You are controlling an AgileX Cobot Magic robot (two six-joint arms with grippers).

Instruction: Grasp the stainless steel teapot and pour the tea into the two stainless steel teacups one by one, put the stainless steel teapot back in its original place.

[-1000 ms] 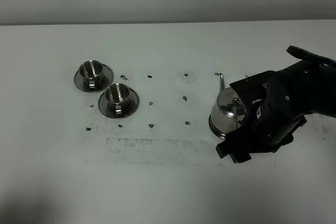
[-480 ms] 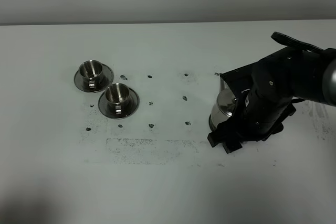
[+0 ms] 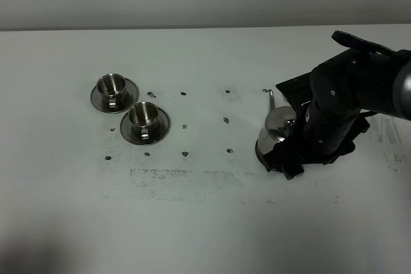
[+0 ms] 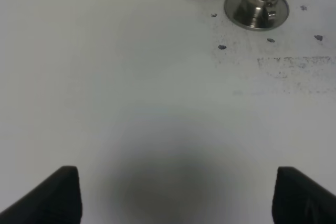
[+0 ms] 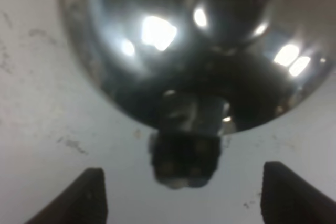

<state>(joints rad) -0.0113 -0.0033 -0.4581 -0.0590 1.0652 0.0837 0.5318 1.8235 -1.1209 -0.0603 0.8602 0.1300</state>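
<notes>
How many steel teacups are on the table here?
2. The far teacup stands at the left; the near teacup stands just beside it, closer to the teapot. The right arm might hide something beneath it.

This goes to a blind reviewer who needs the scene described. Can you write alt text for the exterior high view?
The right gripper of a black robot arm reaches down beside a stainless steel teapot on the right of a white, speckled table, spout pointing away. At the left stand a far teacup and a near teacup, both steel, on saucers.
</notes>
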